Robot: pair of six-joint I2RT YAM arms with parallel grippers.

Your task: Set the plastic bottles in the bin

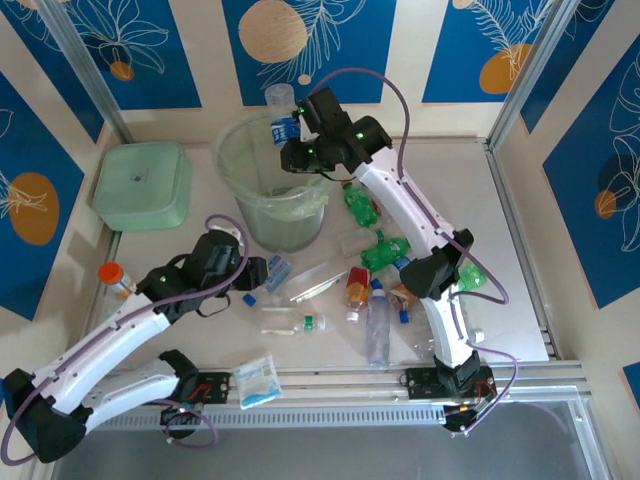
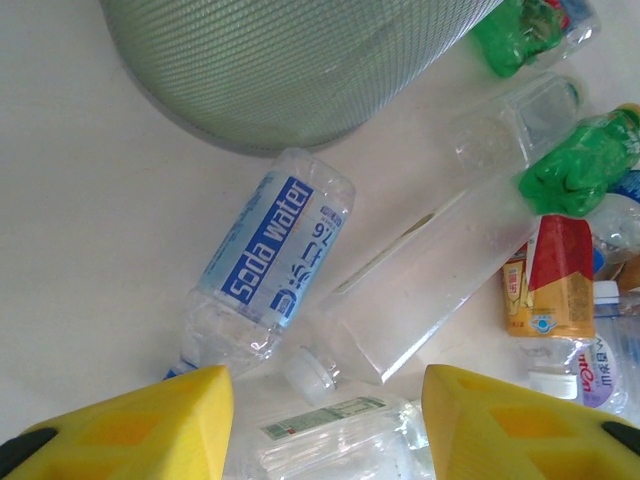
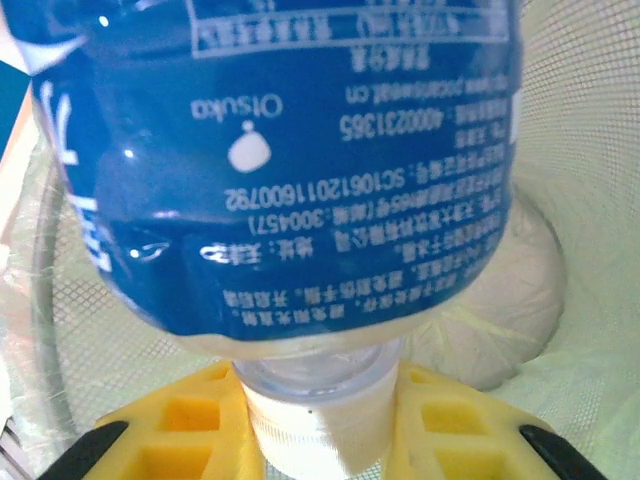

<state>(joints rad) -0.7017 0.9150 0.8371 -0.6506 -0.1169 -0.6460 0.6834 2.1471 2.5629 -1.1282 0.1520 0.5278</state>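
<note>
My right gripper (image 1: pixel 291 140) is shut on the white cap of a blue-labelled plastic bottle (image 3: pixel 280 160), holding it over the mouth of the round pale-green bin (image 1: pixel 270 195). The bin's mesh wall (image 3: pixel 585 200) lies behind the bottle. My left gripper (image 1: pixel 258 275) hangs open low over the table, its yellow fingers (image 2: pixel 170 425) apart. Below and between them lies a clear bottle with a green-and-white label (image 2: pixel 340 430). Just beyond it lie a "soda water" bottle (image 2: pixel 275 255) and a clear flattened one (image 2: pixel 430 290). Green bottles (image 1: pixel 385 250) and an orange-labelled bottle (image 1: pixel 357 290) lie right of the bin.
A square pale-green lidded box (image 1: pixel 143 185) stands at the back left. A blue-and-white sachet (image 1: pixel 258 380) lies by the front rail. An orange-capped bottle (image 1: pixel 115 278) sits at the left edge beside my left arm. The bin's base (image 2: pixel 290 70) is close ahead of the left gripper.
</note>
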